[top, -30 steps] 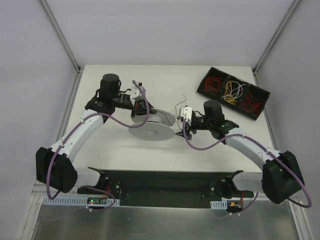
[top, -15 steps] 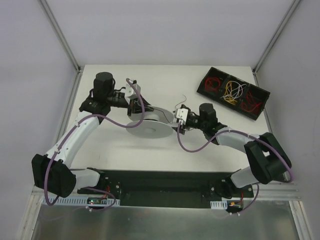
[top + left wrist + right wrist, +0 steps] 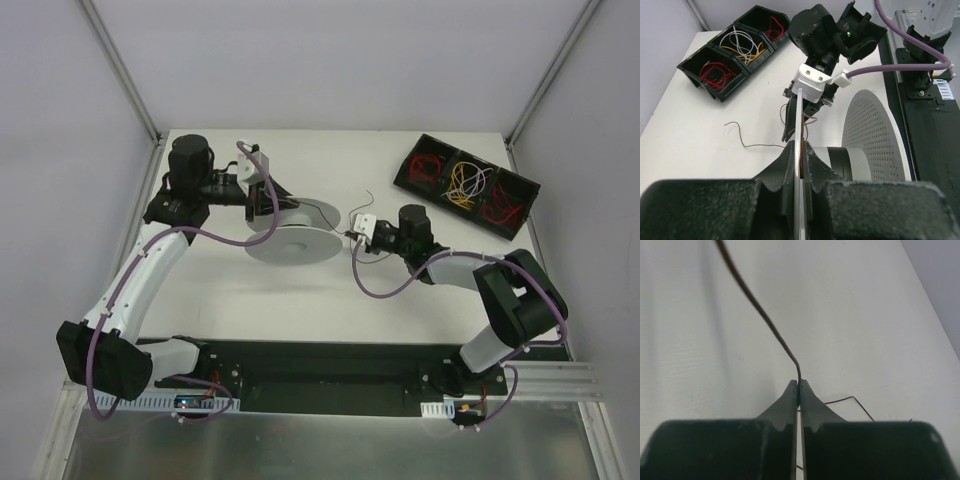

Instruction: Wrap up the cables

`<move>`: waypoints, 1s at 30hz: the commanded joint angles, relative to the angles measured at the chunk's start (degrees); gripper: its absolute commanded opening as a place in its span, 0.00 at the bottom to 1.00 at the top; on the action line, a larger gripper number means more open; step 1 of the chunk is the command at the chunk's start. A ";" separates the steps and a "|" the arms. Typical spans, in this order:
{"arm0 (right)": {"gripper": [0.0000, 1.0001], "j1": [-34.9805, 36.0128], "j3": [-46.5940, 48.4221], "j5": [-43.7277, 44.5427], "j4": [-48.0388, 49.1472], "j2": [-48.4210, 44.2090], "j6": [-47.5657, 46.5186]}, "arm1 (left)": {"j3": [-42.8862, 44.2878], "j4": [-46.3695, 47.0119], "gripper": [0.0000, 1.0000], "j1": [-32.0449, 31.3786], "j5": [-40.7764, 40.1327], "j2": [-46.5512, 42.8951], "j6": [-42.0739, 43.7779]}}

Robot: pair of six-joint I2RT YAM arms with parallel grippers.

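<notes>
The left hand (image 3: 801, 148), clamped on the spool (image 3: 292, 243) rim, has carried it towards the worktop's (image 3: 200, 290) far-left corner, while the right hand (image 3: 799, 386) has just pinched the cable (image 3: 760, 311) mid-worktop, likely tensioning it for winding.

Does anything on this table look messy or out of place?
Nothing serious. The black tray of coloured wires sits askew to the table edge, and a kinked loose tail of the cable trails over the table beyond the right gripper pinching it. Nothing looks spilled or broken.
</notes>
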 commanded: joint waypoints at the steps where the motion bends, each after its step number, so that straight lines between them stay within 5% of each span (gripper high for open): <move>1: 0.00 -1.33 -0.26 -1.38 1.27 -2.14 -0.28 | 3.21 3.07 0.00 1.29 0.58 -0.59 -2.31; 21: 0.00 -3.79 0.62 -0.77 -4.19 -2.06 1.56 | 4.61 14.14 0.00 4.89 -3.19 2.49 -16.62; 30: 0.00 -2.57 6.77 -0.15 -13.22 -6.53 10.96 | 8.83 18.54 0.00 5.16 -26.19 6.18 -41.92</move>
